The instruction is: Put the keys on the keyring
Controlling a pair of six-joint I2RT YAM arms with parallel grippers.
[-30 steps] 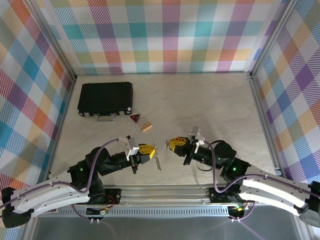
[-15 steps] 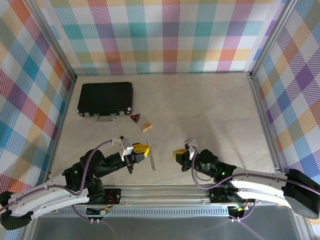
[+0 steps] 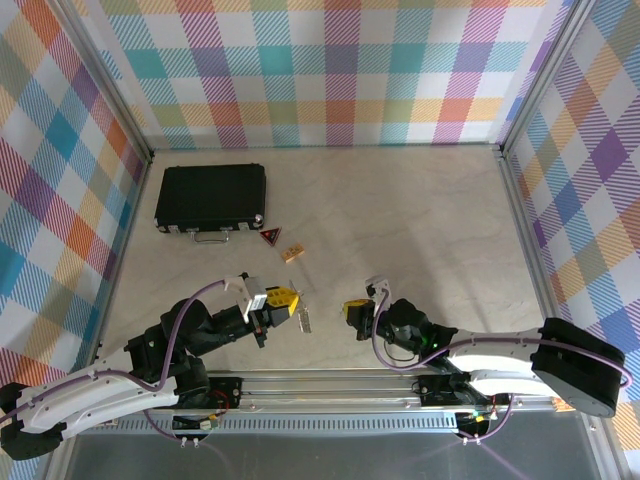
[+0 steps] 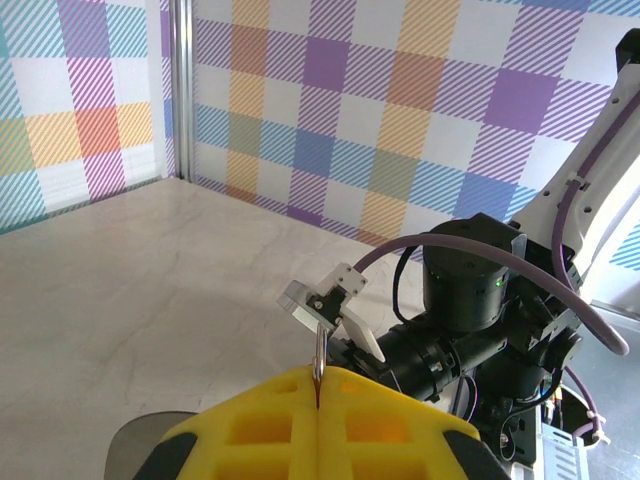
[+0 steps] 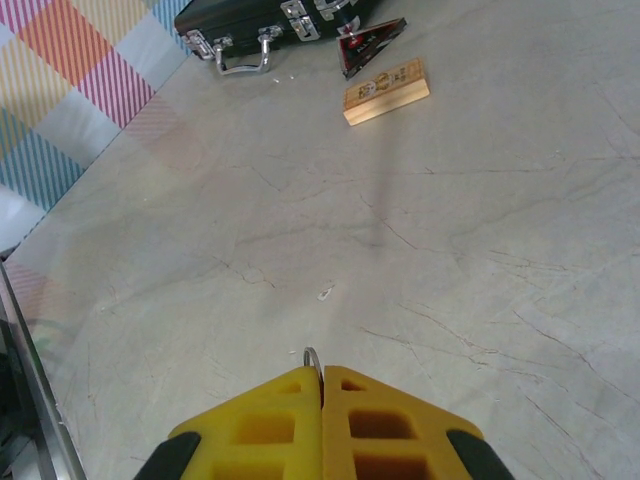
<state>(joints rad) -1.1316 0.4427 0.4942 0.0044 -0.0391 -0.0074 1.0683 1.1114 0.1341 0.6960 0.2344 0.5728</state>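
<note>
My left gripper (image 3: 296,303) is shut on the keys (image 3: 306,320), a silver toothed strip hanging just right of its yellow fingers, near the table's front. In the left wrist view a thin silver edge of the keys (image 4: 319,362) sticks up from the closed pads (image 4: 350,420) of that gripper (image 4: 318,385). My right gripper (image 3: 347,308) faces it a short gap to the right. Its pads are shut on the keyring (image 5: 313,357), of which a thin grey arc shows at the tip of the gripper (image 5: 322,372). Keys and keyring are apart.
A black case (image 3: 210,197) lies at the back left. A red-and-black triangular tag (image 3: 270,237) and a tan wooden block (image 3: 292,253) sit just in front of it, also seen as tag (image 5: 370,42) and block (image 5: 386,90). The right arm's wrist (image 4: 470,300) faces the left camera.
The right gripper has drawn back toward the near edge and sits lower. The right arm has folded in most. The keys have shifted slightly left with the left gripper.
</note>
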